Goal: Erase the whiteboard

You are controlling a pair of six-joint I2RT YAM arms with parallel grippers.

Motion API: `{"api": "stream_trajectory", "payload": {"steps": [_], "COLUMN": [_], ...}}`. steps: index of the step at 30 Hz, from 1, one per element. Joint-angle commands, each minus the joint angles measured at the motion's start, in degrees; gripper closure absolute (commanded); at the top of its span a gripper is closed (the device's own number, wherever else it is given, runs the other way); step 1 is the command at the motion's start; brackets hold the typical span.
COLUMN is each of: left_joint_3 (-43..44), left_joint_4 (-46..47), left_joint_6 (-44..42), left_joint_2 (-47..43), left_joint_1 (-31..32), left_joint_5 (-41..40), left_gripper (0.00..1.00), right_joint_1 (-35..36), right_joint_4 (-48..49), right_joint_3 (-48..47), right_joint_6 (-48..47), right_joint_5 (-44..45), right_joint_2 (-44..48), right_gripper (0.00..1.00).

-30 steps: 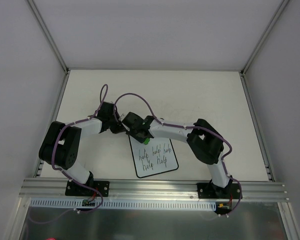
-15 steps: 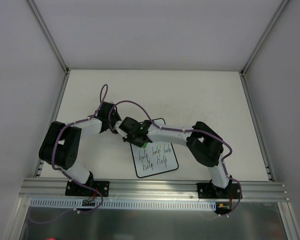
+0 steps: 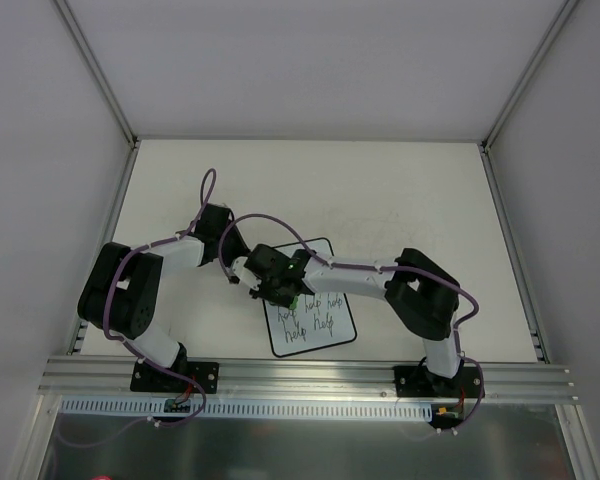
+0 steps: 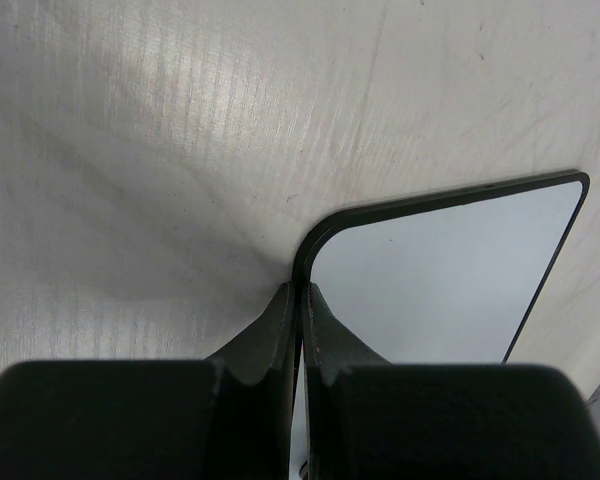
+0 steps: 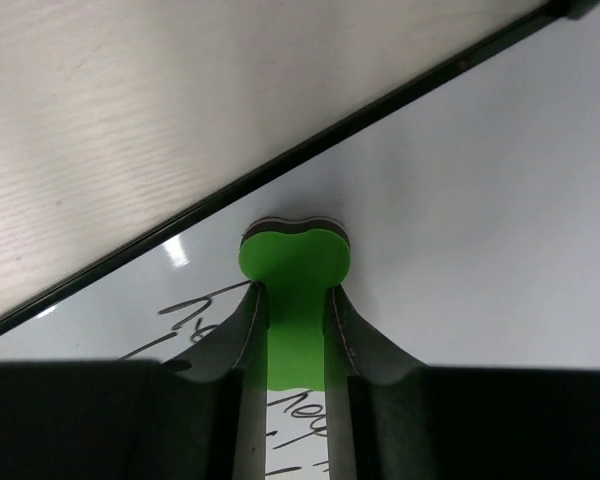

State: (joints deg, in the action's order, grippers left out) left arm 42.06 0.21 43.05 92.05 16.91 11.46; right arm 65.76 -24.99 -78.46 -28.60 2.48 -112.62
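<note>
The whiteboard [image 3: 315, 318] lies flat on the table with black handwriting [image 3: 320, 312] across its near half. My left gripper [image 3: 242, 263] is shut on the board's black rim by its far left corner; the left wrist view shows the fingertips [image 4: 283, 312] pinching that rim, with the bare white board [image 4: 450, 270] to the right. My right gripper [image 3: 280, 290] is shut on the green bone-shaped eraser [image 3: 294, 292]. In the right wrist view the eraser [image 5: 295, 262] presses on the board [image 5: 460, 200] near its black edge, with handwriting [image 5: 195, 305] beside and beneath the gripper [image 5: 295, 292].
The white table [image 3: 400, 200] is walled in by grey panels on three sides. An aluminium rail [image 3: 300, 375] runs along the near edge under the arm bases. Purple cables loop above both wrists [image 3: 270, 225].
My right gripper has carried the eraser from the board's far edge toward me, onto the upper left of the writing. The left gripper has kept its hold on the rim.
</note>
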Motion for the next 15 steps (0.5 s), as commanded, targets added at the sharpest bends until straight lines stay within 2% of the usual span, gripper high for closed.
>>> {"api": "stream_trajectory", "payload": {"steps": [1,9,12,14,15], "left_joint_3": [-2.4,-2.0,-0.9,-0.1,0.1], "left_joint_4": [-8.2,-8.6,-9.7,-10.6,-11.4], "left_joint_6": [-1.3,-1.4,-2.0,-2.4,-2.6], "left_joint_2": [3.5,2.2,0.2,-2.0,-2.8], "left_joint_1": [0.4,0.4,0.4,0.4,0.4], "left_joint_5": [-4.9,-5.0,-4.8,-4.8,-5.0], "left_gripper": [1.0,1.0,1.0,0.95,0.87], "right_joint_1": [2.4,0.1,-1.9,-3.5,-4.0], "right_joint_4": [-5.5,-5.2,-3.7,-1.8,-0.9], "right_joint_3": [2.8,0.5,0.0,0.8,1.5], "right_joint_6": [-1.3,2.8,5.8,7.6,8.3], "right_joint_5": [-4.8,-2.8,-2.8,-2.8,-0.8], "right_joint_2": [1.4,2.1,5.4,9.8,11.3], "right_gripper": [1.0,1.0,1.0,1.0,1.0]}}
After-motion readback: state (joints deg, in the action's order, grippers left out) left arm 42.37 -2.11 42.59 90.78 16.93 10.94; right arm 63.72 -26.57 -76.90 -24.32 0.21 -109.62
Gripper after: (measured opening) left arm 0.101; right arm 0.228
